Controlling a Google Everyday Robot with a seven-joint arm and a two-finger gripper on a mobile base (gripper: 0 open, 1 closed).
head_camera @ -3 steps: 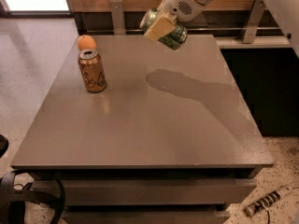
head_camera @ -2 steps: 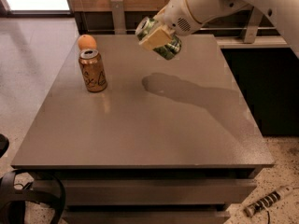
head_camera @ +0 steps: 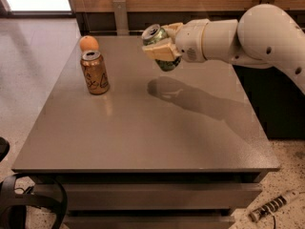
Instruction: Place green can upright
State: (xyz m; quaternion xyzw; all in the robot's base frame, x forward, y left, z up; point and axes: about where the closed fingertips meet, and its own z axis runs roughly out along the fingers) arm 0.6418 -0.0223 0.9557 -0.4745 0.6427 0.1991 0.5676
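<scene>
The green can (head_camera: 158, 38) has a mottled green label and a silver top. My gripper (head_camera: 162, 46) is shut on it and holds it in the air above the far middle of the grey table (head_camera: 143, 128). The can is tilted, its top pointing up and to the left. Its shadow falls on the tabletop below and slightly to the right. My white arm reaches in from the right.
A copper-brown can (head_camera: 95, 72) with dark lettering stands upright at the table's far left. An orange (head_camera: 88, 43) lies just behind it. A wooden wall and rail run behind the table. Cables lie on the floor at the front left.
My gripper has moved with the green can to the left and lower, nearer the tabletop. The can now tilts more upright. The brown can and the orange have not moved.
</scene>
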